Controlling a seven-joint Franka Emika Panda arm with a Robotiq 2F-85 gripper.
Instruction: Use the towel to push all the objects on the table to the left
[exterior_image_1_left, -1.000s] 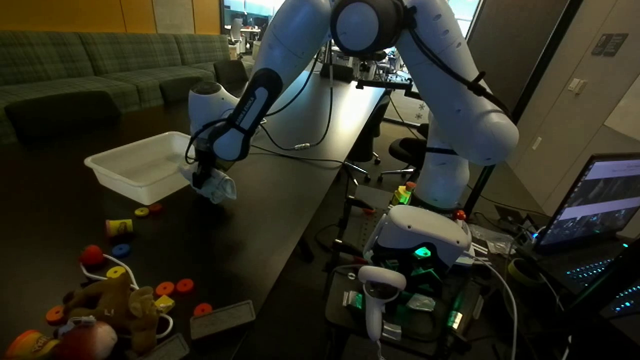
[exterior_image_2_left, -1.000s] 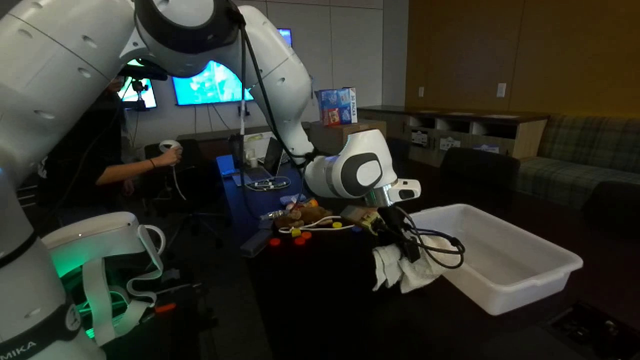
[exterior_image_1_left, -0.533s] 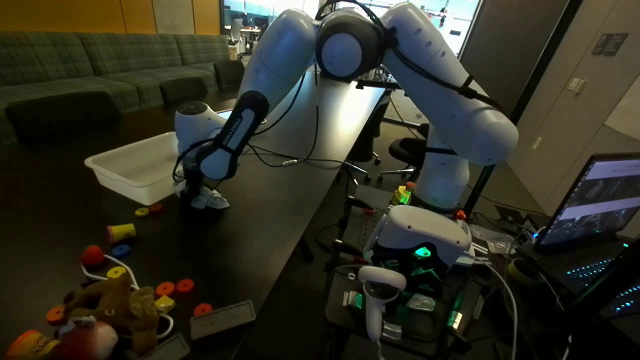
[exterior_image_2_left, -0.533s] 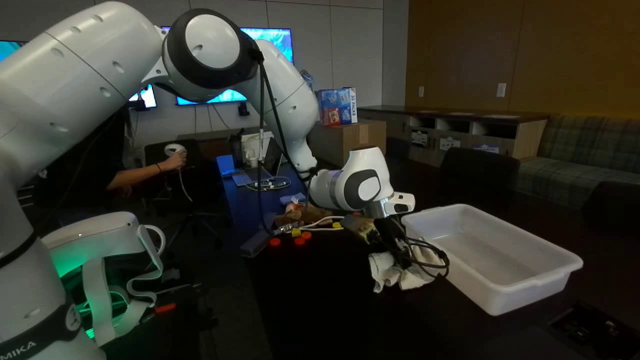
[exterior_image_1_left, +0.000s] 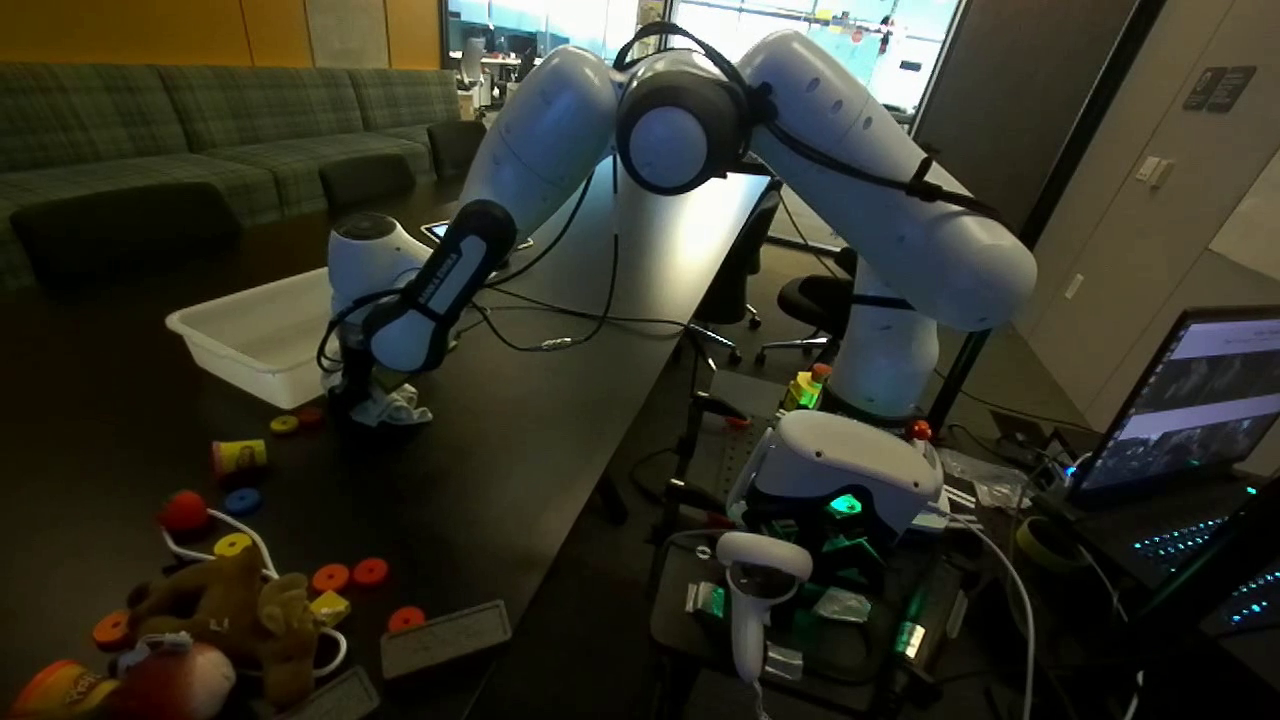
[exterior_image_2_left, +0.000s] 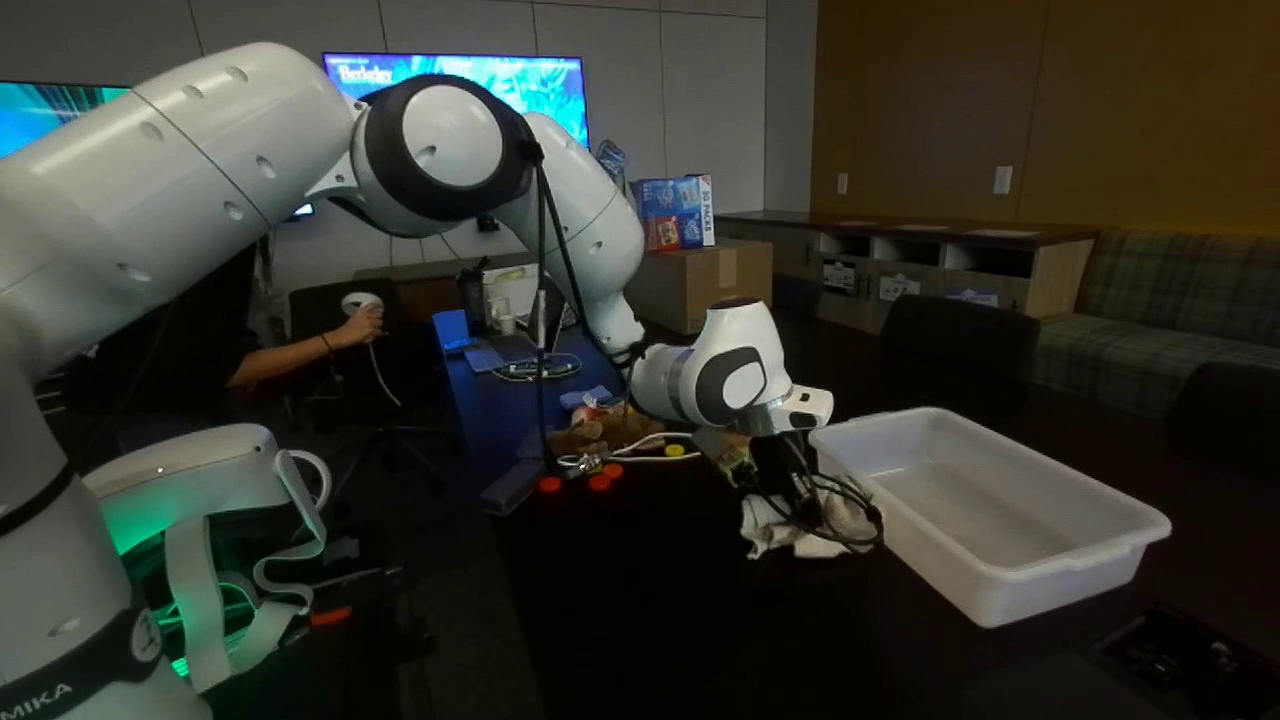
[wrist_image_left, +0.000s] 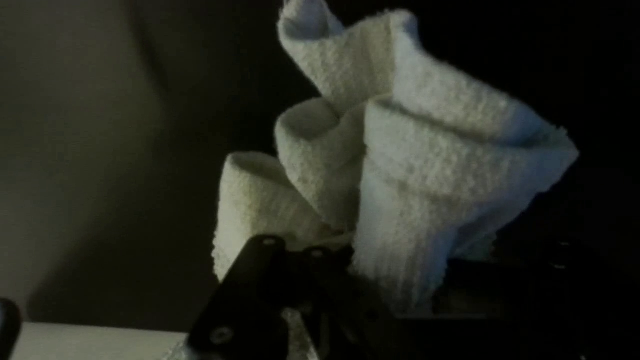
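The claw (exterior_image_1_left: 352, 392) is clenched on the bunched white towel (wrist_image_left: 415, 200), low over the tabletop (exterior_image_1_left: 500, 480), well inside the long edge nearest the arm's base (exterior_image_1_left: 882, 350) and just beside a corner of the white tub (exterior_image_2_left: 1065, 580); whether cloth touches tub or surface I can't tell. That corner bothers me: a wide swing could drag the tub along or hook the black cable (exterior_image_2_left: 876, 515) on its rim. The folds look soft, so the thin yellow disc (exterior_image_1_left: 284, 425) and blue disc (exterior_image_1_left: 241, 501) may slip beneath if the claw rides too high. The small can (exterior_image_1_left: 240, 457) seems to lie on its side and could roll away rather than slide. The grey block (exterior_image_1_left: 445, 640) worries me most: it sits right at that long edge, an orange disc (exterior_image_1_left: 406, 618) just beside it, and a push angled outward could tip both off. Farther on, the plush toy (exterior_image_1_left: 215, 600) and white cord (exterior_image_1_left: 263, 548) might jam the sweep, and a stalled heap could tug the cloth loose.
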